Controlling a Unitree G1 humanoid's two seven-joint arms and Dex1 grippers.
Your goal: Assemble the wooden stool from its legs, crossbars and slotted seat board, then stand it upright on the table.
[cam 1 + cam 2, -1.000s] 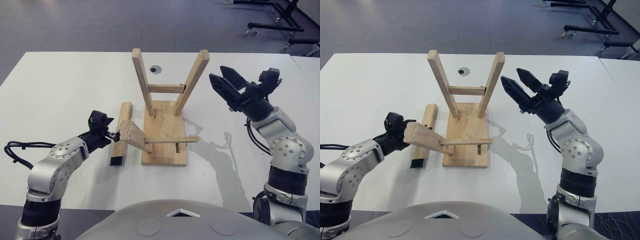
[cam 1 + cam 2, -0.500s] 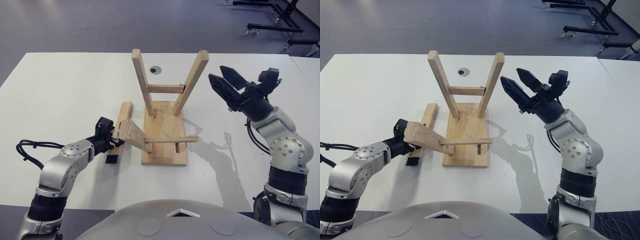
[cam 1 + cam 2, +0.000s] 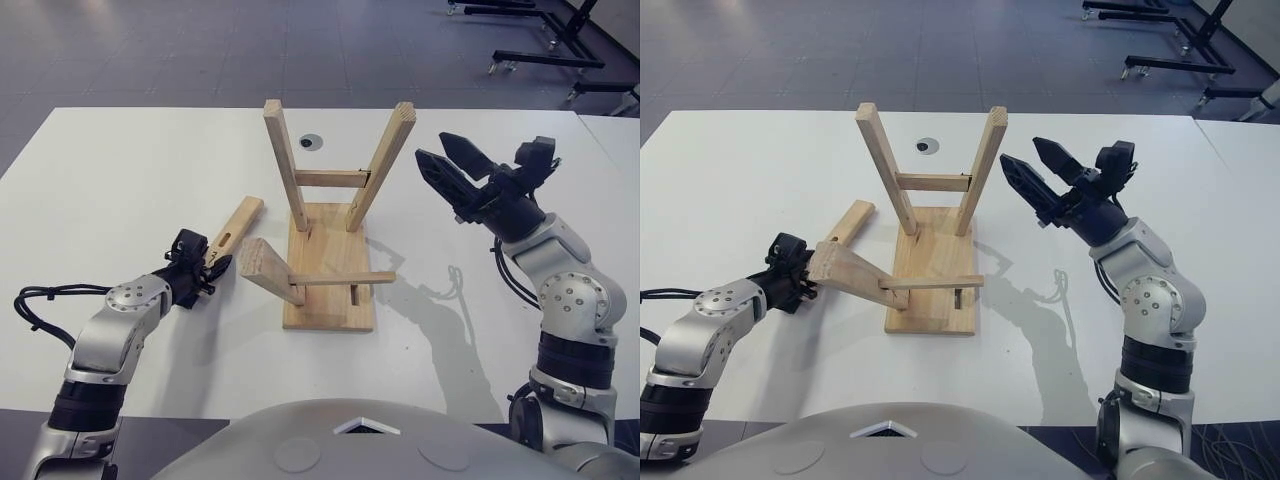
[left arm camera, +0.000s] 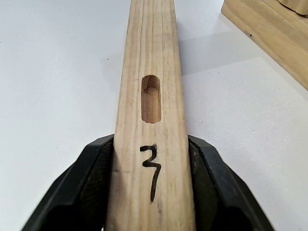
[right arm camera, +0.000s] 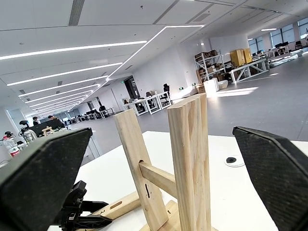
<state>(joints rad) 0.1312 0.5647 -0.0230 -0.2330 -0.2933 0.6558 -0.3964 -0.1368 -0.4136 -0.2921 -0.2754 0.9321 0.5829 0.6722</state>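
The slotted seat board (image 3: 335,300) lies flat on the white table (image 3: 120,170). Two legs (image 3: 283,165) (image 3: 385,160), joined by a crossbar (image 3: 330,178), stand up from its far end. A third leg (image 3: 268,271) stands up from the near end with a crossbar (image 3: 345,279) stuck in it. My left gripper (image 3: 205,268) is shut on the near end of a loose leg (image 3: 236,227), which lies slanted left of the board. Both fingers (image 4: 96,168) clamp that slotted leg (image 4: 151,57). My right gripper (image 3: 450,170) hangs open in the air, right of the upright legs (image 5: 190,159).
A small round grommet (image 3: 312,140) sits in the table behind the stool parts. Black wheeled frames (image 3: 545,50) stand on the floor far back right. Bare table surface lies to the left and to the right of the board.
The left gripper has pulled the loose leg's near end leftward, so the leg now lies slanted away from the board instead of alongside it. The right arm has stayed still.
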